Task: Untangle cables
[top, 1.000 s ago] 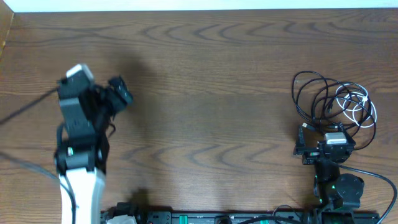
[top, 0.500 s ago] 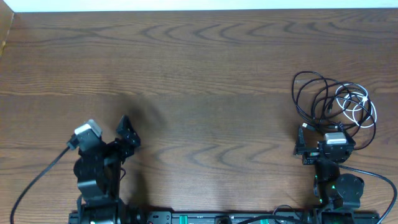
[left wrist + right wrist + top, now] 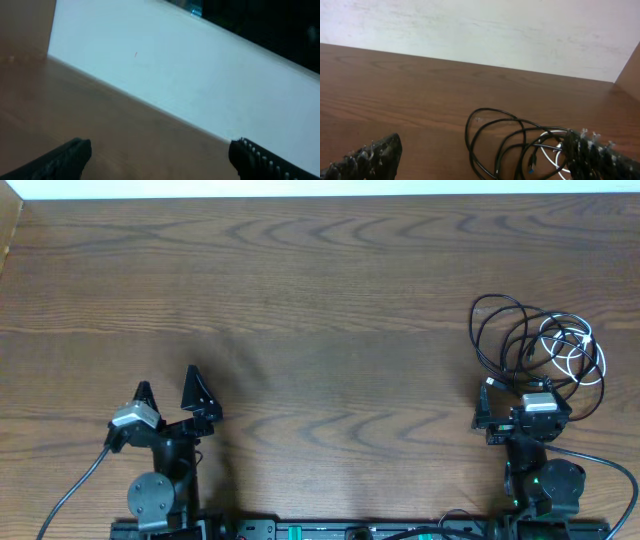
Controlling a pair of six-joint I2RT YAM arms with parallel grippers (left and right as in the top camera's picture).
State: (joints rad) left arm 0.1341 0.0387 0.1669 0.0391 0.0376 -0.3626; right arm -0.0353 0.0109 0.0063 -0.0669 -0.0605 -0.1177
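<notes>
The cables lie tangled at the table's right side. The long black cable point(image 3: 497, 340) makes several overlapping loops, and the shorter white cable point(image 3: 578, 356) is coiled among them on the right. My right gripper point(image 3: 527, 392) stands open just in front of the heap, touching nothing. In the right wrist view the black cable point(image 3: 485, 131) and white cable point(image 3: 549, 156) lie between and beyond my right gripper point(image 3: 485, 165); its right finger hides part of the white coil. My left gripper point(image 3: 170, 393) is open and empty at the front left, far from the cables.
The wooden table point(image 3: 330, 300) has a white wall along its far edge point(image 3: 470, 30). The left wrist view is blurred and shows only table point(image 3: 100, 130), wall and my left gripper point(image 3: 160, 162). The arm bases sit at the front edge point(image 3: 350, 530).
My left arm has drawn back from farther out over the table's left side to the front edge, gripper still open. The right arm and the cables have not moved.
</notes>
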